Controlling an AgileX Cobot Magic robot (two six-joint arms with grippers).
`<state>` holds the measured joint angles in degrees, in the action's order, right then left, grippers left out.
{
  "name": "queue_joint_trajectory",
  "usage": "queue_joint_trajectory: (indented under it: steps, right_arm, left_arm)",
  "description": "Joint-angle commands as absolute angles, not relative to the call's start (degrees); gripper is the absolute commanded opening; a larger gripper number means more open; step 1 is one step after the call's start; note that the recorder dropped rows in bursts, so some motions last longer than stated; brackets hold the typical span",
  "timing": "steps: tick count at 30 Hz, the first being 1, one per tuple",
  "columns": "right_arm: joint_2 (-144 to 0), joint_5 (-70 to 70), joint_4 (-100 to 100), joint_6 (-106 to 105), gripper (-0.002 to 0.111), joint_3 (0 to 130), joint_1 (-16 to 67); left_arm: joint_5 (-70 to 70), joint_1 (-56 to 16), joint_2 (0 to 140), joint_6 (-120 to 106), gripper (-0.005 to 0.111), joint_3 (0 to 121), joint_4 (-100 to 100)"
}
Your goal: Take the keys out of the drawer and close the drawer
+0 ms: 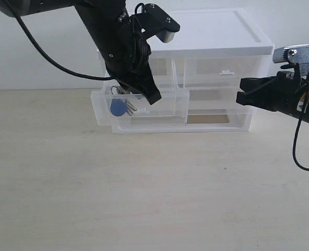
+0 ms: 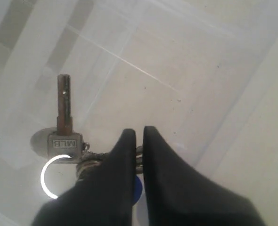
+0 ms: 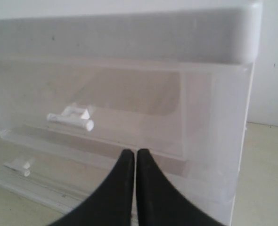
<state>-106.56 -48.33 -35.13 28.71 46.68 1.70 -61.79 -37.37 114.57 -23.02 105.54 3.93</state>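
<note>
The drawer [image 1: 165,107], clear plastic, stands pulled out from the left of the white unit [image 1: 212,31]. Inside it are the keys [image 1: 131,108] with their blue fob [image 1: 118,108], seen through the drawer wall. My left gripper [image 1: 150,97] reaches down into the drawer. In the left wrist view its jaws [image 2: 139,132] are shut on nothing, above the keys [image 2: 63,122]; the blue fob [image 2: 136,190] shows just below the fingers. My right gripper [image 1: 239,90] hovers shut and empty in front of the unit's right side, also seen in its wrist view [image 3: 131,151].
The right-hand twin drawer [image 1: 225,72] [image 3: 73,117] is closed, as is the full-width drawer [image 1: 217,117] below it. A pale wooden table [image 1: 144,193] spreads in front of the unit, and a white wall stands behind.
</note>
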Motion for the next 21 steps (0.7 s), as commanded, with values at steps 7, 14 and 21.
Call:
queue_joint_trajectory:
  steps: [7,14,21]
  right_arm:
    - [-106.5,-48.2,-35.1,28.6,0.0,46.9,1.9]
    - [-106.5,-48.2,-35.1,28.6,0.0,46.9,1.9]
    - [-106.5,-48.2,-35.1,28.6,0.0,46.9,1.9]
  left_arm:
    - [-66.9,-41.2,114.3,-24.4,0.004,105.3,1.4]
    - [-69.6,-41.2,113.9,-23.8,0.004,105.3,4.6]
    - [-70.0,-41.2,113.7,-25.8,0.004,105.3,6.3]
